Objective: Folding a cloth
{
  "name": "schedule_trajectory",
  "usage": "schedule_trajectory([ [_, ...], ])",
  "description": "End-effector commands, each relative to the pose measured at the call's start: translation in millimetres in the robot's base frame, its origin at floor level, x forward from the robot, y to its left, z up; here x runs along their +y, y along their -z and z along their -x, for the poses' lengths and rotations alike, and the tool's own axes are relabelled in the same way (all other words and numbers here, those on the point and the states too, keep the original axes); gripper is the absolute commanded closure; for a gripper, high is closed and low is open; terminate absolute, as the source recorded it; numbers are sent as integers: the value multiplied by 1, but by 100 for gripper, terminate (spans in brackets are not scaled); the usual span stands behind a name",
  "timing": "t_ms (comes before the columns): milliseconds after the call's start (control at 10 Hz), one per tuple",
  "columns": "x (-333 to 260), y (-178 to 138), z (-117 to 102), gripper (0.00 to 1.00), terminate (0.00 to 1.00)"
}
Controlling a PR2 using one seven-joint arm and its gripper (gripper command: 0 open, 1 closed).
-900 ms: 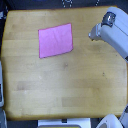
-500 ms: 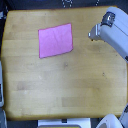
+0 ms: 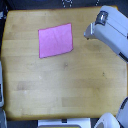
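Gripper (image 3: 89, 33) hangs by my table's (image 3: 60, 95) far edge on the exterior view's right; jaws too blurred to judge. Only the arm has shifted lately, slightly toward the cloth. Pink cloth (image 3: 55, 40) lies flat, unfolded, well apart, toward the far-left corner.

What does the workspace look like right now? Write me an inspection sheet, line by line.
Surface: wooden table, light brown, with small dark specks.
Job's things: pink cloth lying flat and unfolded on the table, toward the exterior view's upper left.
Clutter: nothing seen on the table.
Grippers: robot arm reaches in from the exterior view's right, apart from the cloth; its gripper cannot be made out.
Cables: nothing seen.
Surroundings: white shapes at the bottom edge, too blurred to identify.
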Motion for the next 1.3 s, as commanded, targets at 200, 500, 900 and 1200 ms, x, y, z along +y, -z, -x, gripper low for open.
schedule_trajectory([
  [200,92,44,-22,0,0],
  [500,122,64,-21,0,0],
  [900,157,83,-19,0,0],
  [1200,174,107,-27,0,0],
])
